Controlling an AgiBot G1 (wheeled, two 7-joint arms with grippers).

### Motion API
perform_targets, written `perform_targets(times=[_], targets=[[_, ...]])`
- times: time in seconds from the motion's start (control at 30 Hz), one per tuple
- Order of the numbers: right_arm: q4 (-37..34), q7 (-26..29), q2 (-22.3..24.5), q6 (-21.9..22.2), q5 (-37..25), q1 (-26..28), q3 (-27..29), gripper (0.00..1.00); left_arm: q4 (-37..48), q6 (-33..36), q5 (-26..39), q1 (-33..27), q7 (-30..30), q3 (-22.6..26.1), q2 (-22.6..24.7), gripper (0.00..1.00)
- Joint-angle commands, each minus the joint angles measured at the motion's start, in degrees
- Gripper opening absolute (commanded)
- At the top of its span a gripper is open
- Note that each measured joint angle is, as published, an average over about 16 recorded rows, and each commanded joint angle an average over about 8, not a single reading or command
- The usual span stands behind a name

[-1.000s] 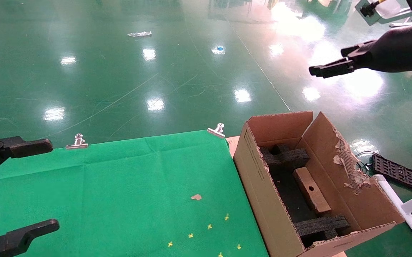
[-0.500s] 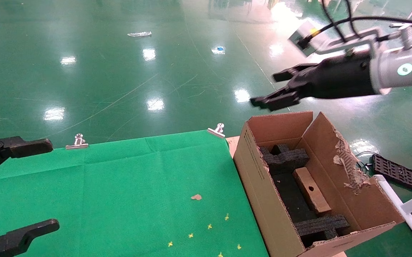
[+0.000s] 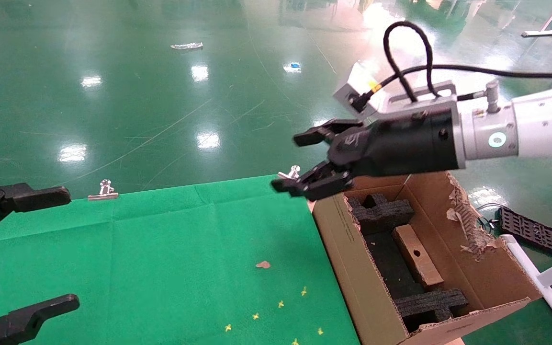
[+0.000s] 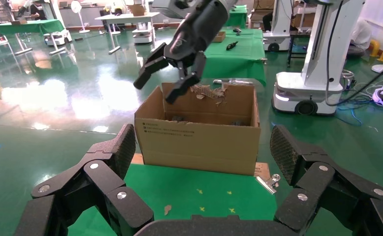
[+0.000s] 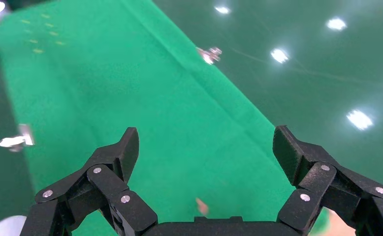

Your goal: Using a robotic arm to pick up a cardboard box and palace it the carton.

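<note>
Green cloth (image 3: 170,249) covers the table in front of me, pinned at its far edge by two metal clips (image 3: 104,190), with a small brown scrap (image 3: 262,264) and a scatter of yellow marks (image 3: 280,311) lying on it. Far to my left sits my left gripper (image 3: 22,249), parked over the near left edge of the cloth, its black fingers (image 3: 41,194) spread wide apart with nothing between them. Through that wrist's camera I look across the cloth at the printed side of the carton (image 4: 199,135).

Further right, my right gripper (image 3: 311,160) hangs in the air above the far right corner of the cloth, just at the carton's far left corner. Its fingers (image 3: 314,136) stand apart and hold nothing. Behind it runs my robotic arm (image 3: 539,124), white with a glowing ring, a grey camera block and a looping black cable on top, reaching in from the right over the far end of the carton. That wrist's camera sees only cloth and floor between the open fingers (image 5: 123,152).

On the right end of the table stands the carton (image 3: 352,258), flaps torn and ragged, black foam inserts (image 3: 381,211) at both ends. The cardboard box (image 3: 417,256) lies inside it, between the foam pieces, hole facing up, well apart from both my grippers
</note>
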Motion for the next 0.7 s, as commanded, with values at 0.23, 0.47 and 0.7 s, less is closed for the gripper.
perform_targets(times=[0.23, 0.47, 0.7], targets=[[1.66, -6.52, -1.67, -3.81, 5.53, -10.33, 10.65, 1.00, 0.00, -0.01, -0.02, -0.01, 0.01, 0.02, -0.01, 1.00], [3.11, -12.22, -3.13, -7.14, 10.36, -19.36, 19.96, 1.00, 0.00, -0.02, -0.03, -0.01, 0.02, 0.04, -0.02, 1.00], [4.49, -17.66, -4.53, -10.33, 14.97, -27.99, 28.85, 1.00, 0.00, -0.03, -0.04, -0.01, 0.03, 0.06, -0.03, 1.00]])
